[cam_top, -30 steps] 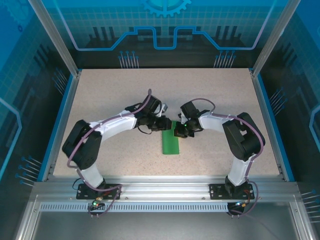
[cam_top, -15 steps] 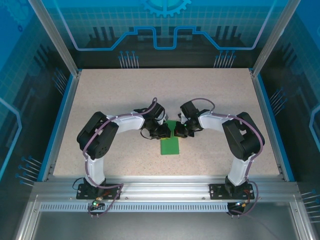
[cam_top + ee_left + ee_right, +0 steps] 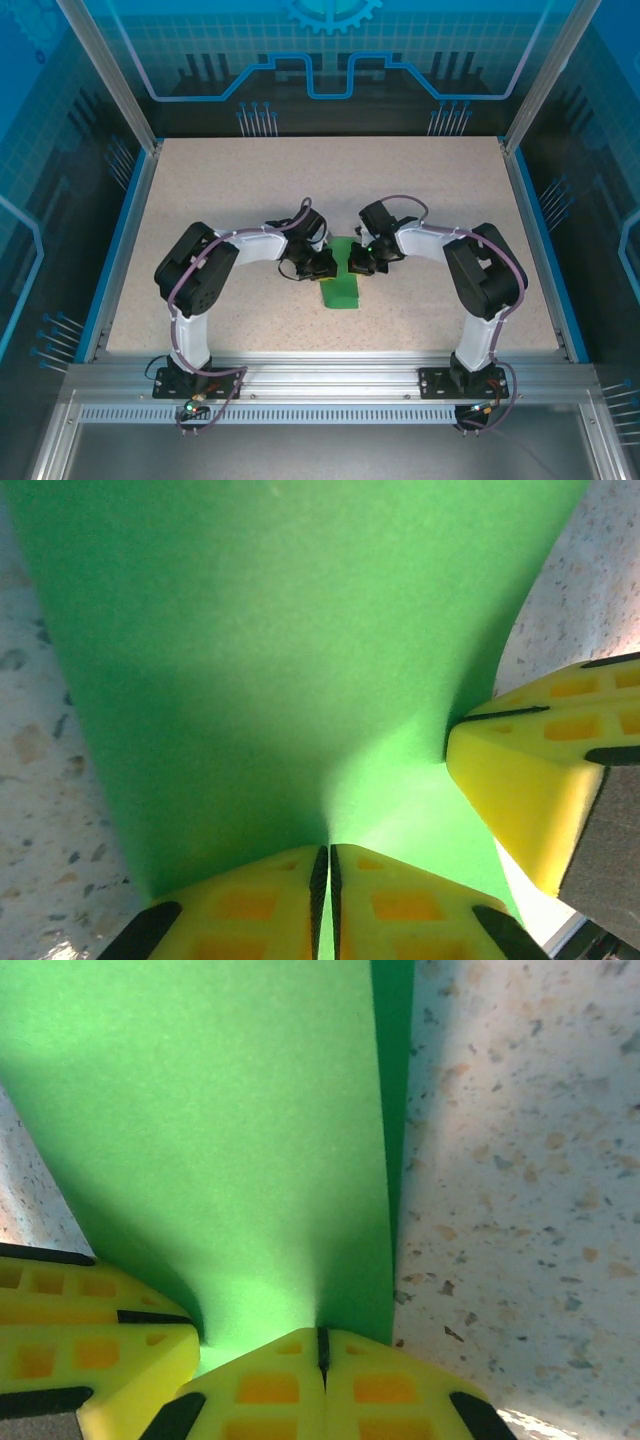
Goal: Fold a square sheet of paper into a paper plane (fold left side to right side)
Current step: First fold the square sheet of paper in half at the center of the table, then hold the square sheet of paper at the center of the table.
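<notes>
In the top view, the near strip of the table (image 3: 260,330), low in the frame, lay bare and open from side to side. Just above it, at centre, the square sheet of paper (image 3: 341,291) sat folded narrow. Its near edge rested free on the tabletop and its far part was gathered up between the two grippers.

The left gripper (image 3: 326,266) was clamped on the sheet's left side. Its wrist view showed the yellow fingers (image 3: 270,890) pressed together with green pinched in the seam. The right gripper (image 3: 358,262) was likewise clenched on the right edge, its fingers (image 3: 270,1380) meeting over the paper. The two heads sat very close together.

Beyond them the upper half of the table stretched open to the blue side rails (image 3: 122,240).

Since a second before, the elbow of the left arm (image 3: 200,270) had drawn in from the far left. The sheet's near end looked shorter and wider.
</notes>
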Robot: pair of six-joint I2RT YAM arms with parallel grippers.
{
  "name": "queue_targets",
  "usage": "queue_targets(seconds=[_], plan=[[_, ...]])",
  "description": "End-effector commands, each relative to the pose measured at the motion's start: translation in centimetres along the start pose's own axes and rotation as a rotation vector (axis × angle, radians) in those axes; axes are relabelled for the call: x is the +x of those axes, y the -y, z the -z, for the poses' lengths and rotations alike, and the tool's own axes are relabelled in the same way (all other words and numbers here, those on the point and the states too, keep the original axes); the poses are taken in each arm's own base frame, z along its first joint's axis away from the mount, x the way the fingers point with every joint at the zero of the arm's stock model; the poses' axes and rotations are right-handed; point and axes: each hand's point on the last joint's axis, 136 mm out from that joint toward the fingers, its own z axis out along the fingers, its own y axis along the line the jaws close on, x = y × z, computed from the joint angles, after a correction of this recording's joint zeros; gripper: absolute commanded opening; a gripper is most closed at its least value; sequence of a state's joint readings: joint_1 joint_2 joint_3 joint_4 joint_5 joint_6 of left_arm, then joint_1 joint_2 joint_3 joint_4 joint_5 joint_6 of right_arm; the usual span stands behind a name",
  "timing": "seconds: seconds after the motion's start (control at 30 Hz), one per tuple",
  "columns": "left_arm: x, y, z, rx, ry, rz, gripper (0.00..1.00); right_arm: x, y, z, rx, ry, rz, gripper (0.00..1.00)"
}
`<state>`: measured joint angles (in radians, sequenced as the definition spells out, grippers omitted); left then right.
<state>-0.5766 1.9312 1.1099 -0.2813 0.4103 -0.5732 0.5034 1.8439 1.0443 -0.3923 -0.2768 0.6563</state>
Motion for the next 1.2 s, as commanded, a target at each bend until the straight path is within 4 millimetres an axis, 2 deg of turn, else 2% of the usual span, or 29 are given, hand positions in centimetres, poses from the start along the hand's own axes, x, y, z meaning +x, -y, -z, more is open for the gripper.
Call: queue_targets(seconds=[0.0,0.3,0.43,0.57,0.67,0.77,0.87,1.03,1.17], plan=[[1.1,-3.0,0.4,-0.067,-0.017,0.053,0.15,3.6,5.3,-1.4,0.215,-0.124,-0.053,0.0],[1.6,-4.6,2.1,-0.075,0.001,0.078,0.16,3.8,5.9,-1.4,0.23,-0.129,-0.063,0.0],[1.4,-5.1,3.2,-0.068,0.028,0.081,0.13,3.6,5.5,-1.3,0.21,-0.123,-0.055,0.0],[0.2,-2.2,5.3,0.029,0.108,0.003,0.13,3.3,4.8,-1.2,0.181,-0.11,-0.047,0.0],[-0.4,0.1,6.1,0.121,0.136,-0.042,0.13,3.3,4.6,-1.2,0.175,-0.11,-0.045,0.0],[-0.9,1.7,5.5,0.184,0.127,-0.062,0.13,3.2,4.4,-1.3,0.172,-0.11,-0.04,0.0],[-1.0,2.2,3.8,0.182,0.092,-0.071,0.14,3.3,4.3,-1.3,0.171,-0.111,-0.037,0.0],[-1.3,2.6,1.7,0.178,0.058,-0.077,0.14,3.3,4.2,-1.5,0.171,-0.115,-0.03,0.0],[-1.1,1.8,0.7,0.145,0.033,-0.068,0.14,3.2,4.0,-1.5,0.163,-0.114,-0.025,0.0]])
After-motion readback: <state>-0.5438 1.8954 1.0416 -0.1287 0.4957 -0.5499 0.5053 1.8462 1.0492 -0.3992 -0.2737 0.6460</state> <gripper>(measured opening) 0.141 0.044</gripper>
